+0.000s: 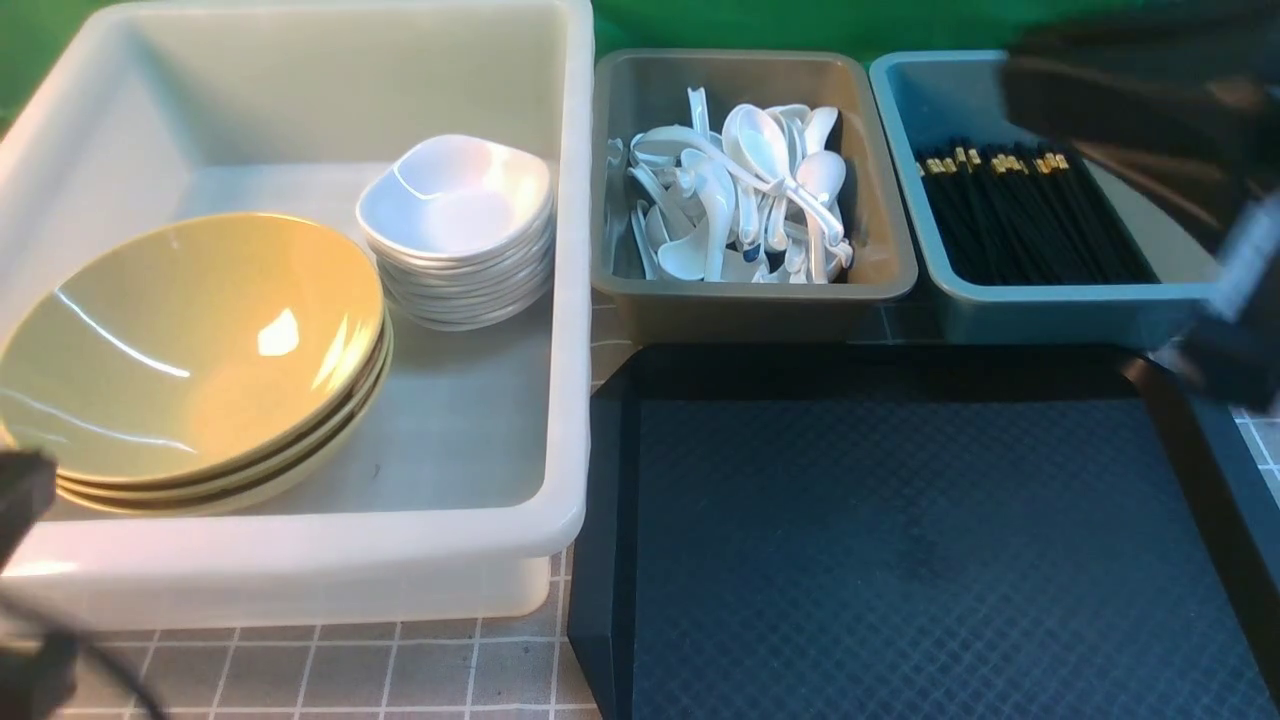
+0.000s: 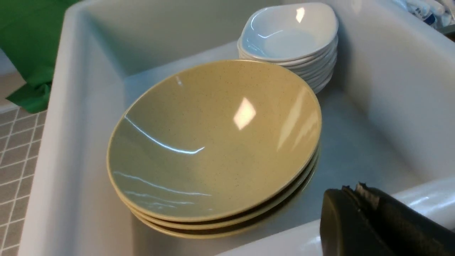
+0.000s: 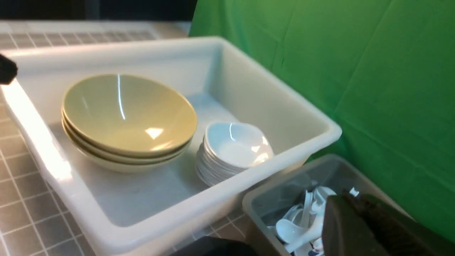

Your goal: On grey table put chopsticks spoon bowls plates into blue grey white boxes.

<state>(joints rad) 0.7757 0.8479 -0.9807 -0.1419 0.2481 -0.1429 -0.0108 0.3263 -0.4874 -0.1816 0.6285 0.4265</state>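
Green cloth hangs behind a grey tiled tabletop (image 1: pixel 330 670), and that is the backdrop I am working against. My left gripper (image 2: pixel 359 199) sits at the lower right of its wrist view with its jaws pressed together and nothing between them, just beside the near rim of the white box (image 2: pixel 71 124). My right gripper (image 3: pixel 352 209) shows at the lower right of its own view, jaws nearly together, above the grey box (image 3: pixel 263 199); in the front view that arm is only a dark blur at the upper right.

Moving outward, the white box fills the left of the front view and holds a stack of yellow-green plates (image 1: pixel 190 350) at its lower left and a stack of small white bowls (image 1: pixel 460 220) behind them, toward the centre. The grey box at top centre is heaped with white spoons (image 1: pixel 745 190). The blue box (image 1: pixel 1050 305) at the upper right holds black chopsticks (image 1: pixel 1020 210) laid side by side. A dark tray (image 1: pixel 900 540) fills the lower right and I can see nothing on it.

My read is that the sorting is finished or nearly so, since every kind of item already sits in a box. Next I would only pull both arms clear, lifting the left one away without clipping the rim.
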